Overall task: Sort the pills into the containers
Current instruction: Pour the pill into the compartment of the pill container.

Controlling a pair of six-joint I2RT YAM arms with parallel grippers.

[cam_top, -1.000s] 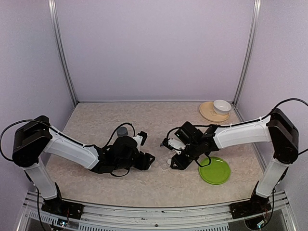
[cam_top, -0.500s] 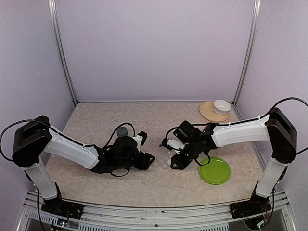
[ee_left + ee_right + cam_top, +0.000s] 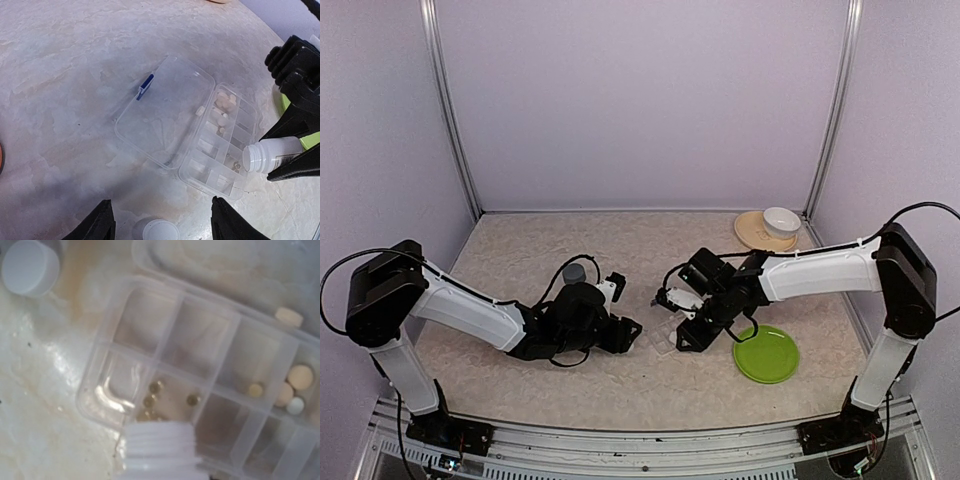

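The pill organiser [image 3: 205, 175] lies open between the table's [image 3: 520, 250] middle and front edge, lid flat, compartments up. The right gripper [image 3: 270, 156] clasps a white bottle [image 3: 160, 445] tipped over one compartment, evidently to pour pills [image 3: 155, 395]. The left gripper [image 3: 161, 220] hovers wide and empty.

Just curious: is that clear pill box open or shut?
Open: the pill organiser has its lid lying flat beside the compartments, pills uncovered.

Pill organiser [image 3: 161, 113], centre: clear, glossy plastic is shown. White bottle [image 3: 272, 155], lower right: opaque, smooth plastic with a ridged neck is seen. Table [image 3: 60, 75]: a matt, marbled beige surface is presented.
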